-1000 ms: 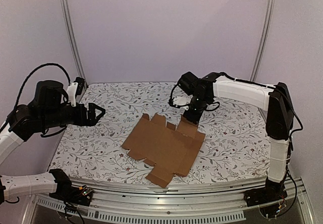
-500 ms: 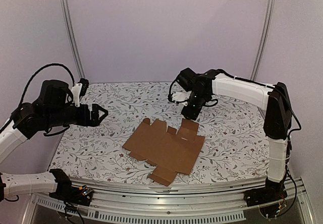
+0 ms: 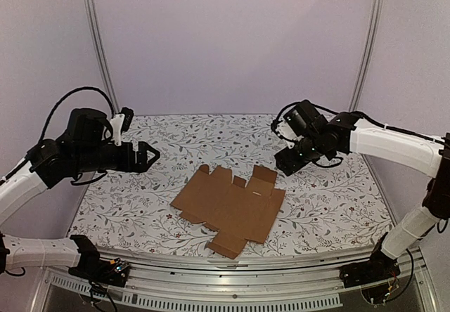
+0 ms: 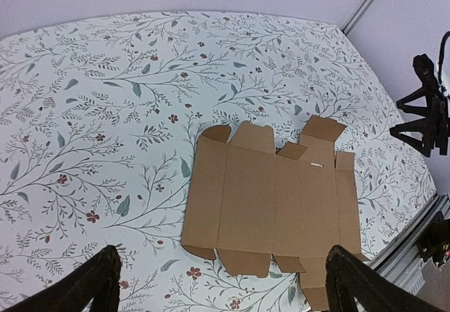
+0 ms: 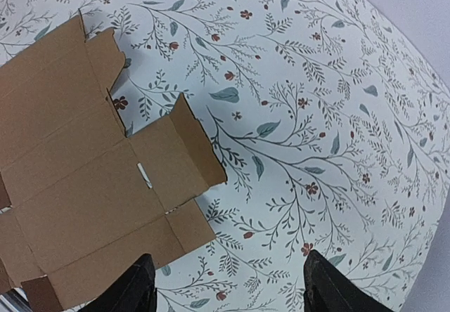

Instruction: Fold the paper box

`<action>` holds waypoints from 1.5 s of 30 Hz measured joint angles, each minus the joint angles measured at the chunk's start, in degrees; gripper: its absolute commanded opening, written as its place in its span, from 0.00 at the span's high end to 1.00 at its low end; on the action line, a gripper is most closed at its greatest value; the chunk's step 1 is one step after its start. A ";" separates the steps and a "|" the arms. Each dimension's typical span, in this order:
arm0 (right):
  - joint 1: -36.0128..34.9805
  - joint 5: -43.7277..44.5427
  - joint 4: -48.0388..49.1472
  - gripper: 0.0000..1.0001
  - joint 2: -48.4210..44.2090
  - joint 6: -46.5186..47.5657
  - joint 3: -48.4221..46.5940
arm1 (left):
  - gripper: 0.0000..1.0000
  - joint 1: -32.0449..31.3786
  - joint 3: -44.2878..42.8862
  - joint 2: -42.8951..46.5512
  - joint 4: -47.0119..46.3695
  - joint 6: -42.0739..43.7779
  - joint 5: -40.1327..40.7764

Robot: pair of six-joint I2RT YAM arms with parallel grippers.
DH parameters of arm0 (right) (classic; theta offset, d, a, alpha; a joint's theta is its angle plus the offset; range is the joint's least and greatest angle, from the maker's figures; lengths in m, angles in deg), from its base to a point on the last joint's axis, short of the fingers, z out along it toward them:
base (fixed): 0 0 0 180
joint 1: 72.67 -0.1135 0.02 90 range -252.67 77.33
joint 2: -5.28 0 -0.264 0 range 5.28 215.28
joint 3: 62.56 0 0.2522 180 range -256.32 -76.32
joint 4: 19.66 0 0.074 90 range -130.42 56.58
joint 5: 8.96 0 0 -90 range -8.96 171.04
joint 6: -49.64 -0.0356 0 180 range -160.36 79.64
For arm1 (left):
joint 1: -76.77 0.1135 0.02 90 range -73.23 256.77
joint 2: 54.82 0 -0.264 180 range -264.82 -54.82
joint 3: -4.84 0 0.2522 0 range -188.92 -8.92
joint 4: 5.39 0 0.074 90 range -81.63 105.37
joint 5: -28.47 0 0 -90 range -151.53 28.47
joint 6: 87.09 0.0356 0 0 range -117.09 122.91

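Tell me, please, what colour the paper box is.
The paper box is plain unprinted brown; the left wrist view shows it best.

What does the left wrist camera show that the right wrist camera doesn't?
Only the left wrist view shows nearly the whole paper box, with only the near end flap cut off at the bottom edge, plus the open right tool at the picture's right edge. Only the right wrist view adds a closer look at the partly raised end flap; the rest of the sheet is cropped there. Both show the brown cardboard lying on the floral cloth.
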 measured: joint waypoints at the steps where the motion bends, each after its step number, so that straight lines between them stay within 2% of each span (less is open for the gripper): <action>1: 0.00 -0.13 1.64 0.20 -2.29 -2.54 2.95 | 0.00 -0.02 0.00 -0.35 -0.48 0.00 -0.11; 3: 0.00 -0.55 4.90 0.10 -6.69 -7.48 9.14 | 0.00 -0.02 0.00 -0.96 -1.29 0.00 -0.15; 4: 0.02 -0.85 6.36 0.10 -8.63 -10.01 12.09 | 0.00 -0.02 0.00 -1.29 -1.70 0.00 -0.17; 7: 0.44 -1.53 11.26 0.11 -14.73 -17.53 21.62 | 0.00 -0.04 0.00 -2.25 -2.73 0.00 -0.37; 10: 1.31 -2.25 14.01 0.11 -17.68 -23.67 26.80 | 0.00 -0.04 0.00 -2.73 -3.56 0.00 -0.55; 24: -0.04 -11.19 32.81 0.20 -19.34 -48.00 43.91 | 0.00 -0.04 2.43 -1.70 -4.42 -0.59 -0.70; 34: -1.84 -13.62 50.58 0.29 -12.83 -65.07 50.82 | 0.01 -0.04 2.45 -1.70 -4.44 -0.61 -0.83; 45: -2.67 -18.12 74.07 0.39 -0.92 -74.31 52.94 | 0.00 -0.04 2.45 -2.01 -4.44 -0.59 -1.18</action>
